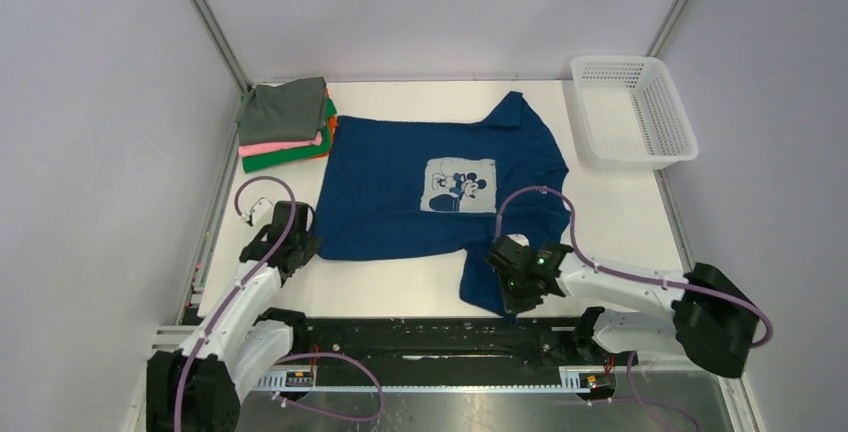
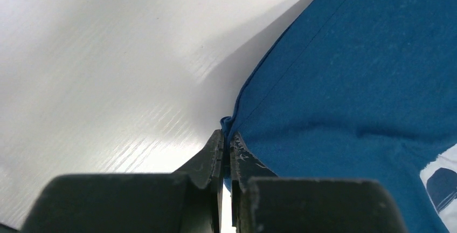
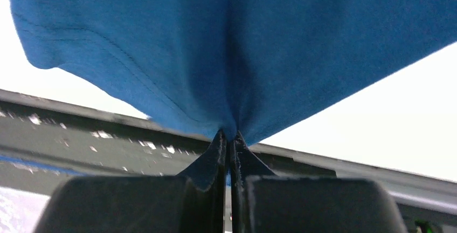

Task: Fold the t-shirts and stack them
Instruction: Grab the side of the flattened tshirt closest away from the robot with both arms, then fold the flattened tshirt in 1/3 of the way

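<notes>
A dark blue t-shirt [image 1: 400,192] with a white cartoon print [image 1: 460,185] lies spread face up on the white table [image 1: 620,217]. My left gripper [image 1: 303,248] is shut on the hem corner of the blue t-shirt [image 2: 345,82] at its near left; the jaws [image 2: 227,136] pinch a small fold of cloth. My right gripper [image 1: 510,287] is shut on the near sleeve of the blue t-shirt [image 3: 226,44], with cloth bunched into the closed jaws [image 3: 229,136] by the table's front edge. A folded stack of t-shirts [image 1: 285,122], grey on top over pink, green and orange, sits at the back left.
A white mesh basket [image 1: 632,112] stands at the back right corner. Grey walls close in the table on three sides. A black rail [image 1: 430,337] runs along the near edge between the arm bases.
</notes>
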Tool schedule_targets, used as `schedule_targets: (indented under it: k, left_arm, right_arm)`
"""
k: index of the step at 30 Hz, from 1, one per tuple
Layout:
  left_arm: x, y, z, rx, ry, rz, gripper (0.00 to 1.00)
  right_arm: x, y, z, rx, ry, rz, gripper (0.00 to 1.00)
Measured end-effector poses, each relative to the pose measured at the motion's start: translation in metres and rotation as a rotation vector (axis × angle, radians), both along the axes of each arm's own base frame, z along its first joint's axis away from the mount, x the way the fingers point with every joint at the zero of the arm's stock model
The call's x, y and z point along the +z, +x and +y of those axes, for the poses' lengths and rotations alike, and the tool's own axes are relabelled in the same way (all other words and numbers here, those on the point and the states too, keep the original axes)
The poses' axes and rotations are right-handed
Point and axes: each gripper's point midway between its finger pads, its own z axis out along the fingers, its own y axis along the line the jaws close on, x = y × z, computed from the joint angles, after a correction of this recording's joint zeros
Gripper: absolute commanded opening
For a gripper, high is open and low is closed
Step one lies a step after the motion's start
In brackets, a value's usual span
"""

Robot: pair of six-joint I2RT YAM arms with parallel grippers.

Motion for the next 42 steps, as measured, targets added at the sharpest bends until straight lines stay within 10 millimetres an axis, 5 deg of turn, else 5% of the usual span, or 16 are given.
schedule_targets:
  k: [12,20,29,42]
  left_arm:
    - [0.023,-0.038,0.004,0.066,-0.059,-0.097,0.00]
    - [0.028,-0.046,0.005,0.089,-0.083,-0.125,0.00]
    - [0.035,-0.029,0.001,0.071,-0.071,-0.093,0.00]
    - [0.054,0.031,-0.002,0.074,-0.031,-0.081,0.00]
  right_arm:
    - [0.033,-0.071,-0.042,-0.035,0.122,0.133,0.00]
    - [0.046,-0.072,-0.036,-0.041,0.182,0.123,0.00]
    - [0.090,-0.020,-0.011,-0.127,0.257,-0.021,0.00]
    - [0.134,0.082,-0.014,-0.325,0.320,-0.181,0.00]
